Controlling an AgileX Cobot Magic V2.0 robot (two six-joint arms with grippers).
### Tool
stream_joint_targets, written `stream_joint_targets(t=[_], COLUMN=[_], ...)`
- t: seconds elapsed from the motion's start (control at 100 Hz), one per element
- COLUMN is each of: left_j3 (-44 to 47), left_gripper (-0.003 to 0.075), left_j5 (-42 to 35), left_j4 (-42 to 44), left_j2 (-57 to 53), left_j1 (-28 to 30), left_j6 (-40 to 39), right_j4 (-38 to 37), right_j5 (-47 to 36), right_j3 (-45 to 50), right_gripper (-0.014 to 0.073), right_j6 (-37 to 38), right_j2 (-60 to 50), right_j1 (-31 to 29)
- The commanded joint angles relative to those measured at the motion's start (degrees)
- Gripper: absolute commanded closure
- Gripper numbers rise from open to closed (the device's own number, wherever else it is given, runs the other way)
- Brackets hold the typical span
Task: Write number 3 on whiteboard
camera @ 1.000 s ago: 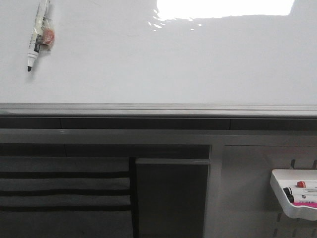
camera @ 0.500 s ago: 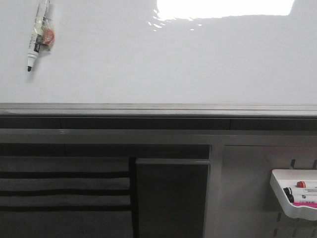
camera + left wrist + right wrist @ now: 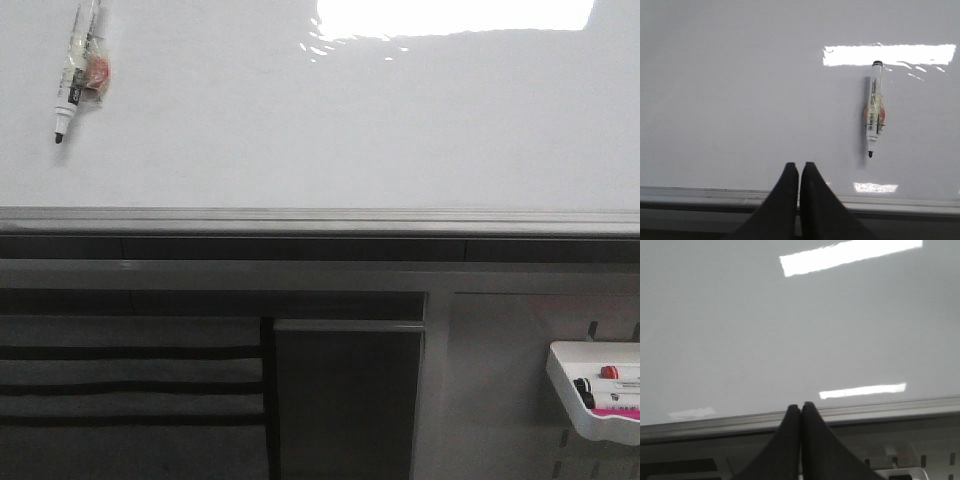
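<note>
The whiteboard (image 3: 330,120) is glossy white with a grey edge rail (image 3: 320,218) and carries no writing; no number 3 shows on it. A clear-bodied marker (image 3: 75,68) with a black tip and a red patch lies on the board at the far left, tip towards the rail. It also shows in the left wrist view (image 3: 873,115). My left gripper (image 3: 799,167) is shut and empty near the rail, apart from the marker. My right gripper (image 3: 801,407) is shut and empty over the rail, with the bare whiteboard (image 3: 790,330) beyond it. Neither gripper shows in the front view.
A small white tray (image 3: 598,392) with red and black markers hangs below the board at the right. Dark panels and a grey frame (image 3: 340,390) lie below the rail. A bright light reflection (image 3: 455,15) sits at the board's far edge.
</note>
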Motion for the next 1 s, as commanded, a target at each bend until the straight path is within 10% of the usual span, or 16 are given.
stream_joint_targets(t=[0.0,0.41,0.99], left_j3=[-5.36,-30.14,-31.02], left_gripper=[0.0741,0.0741,0.074], left_j5=[-1.93,22.28,19.31], left_j4=[-2.07,6.98,6.57], left_j2=[-1.42,15.32,26.78], left_j1=[-0.33,-0.33,-0.33], left_j6=[-0.34,0.26,0.26], right_j4=[0.36,0.36,0.66], right_j5=[-0.54,19.35,19.81], right_j3=[-6.12,-30.61,-34.3], right_gripper=[0.0662,0.0662,0.0641], right_j6=[0.01,-7.95,-8.22], right_j2=[0.12,22.61,38.41], right_j1=[-0.26,-0.26,-0.26])
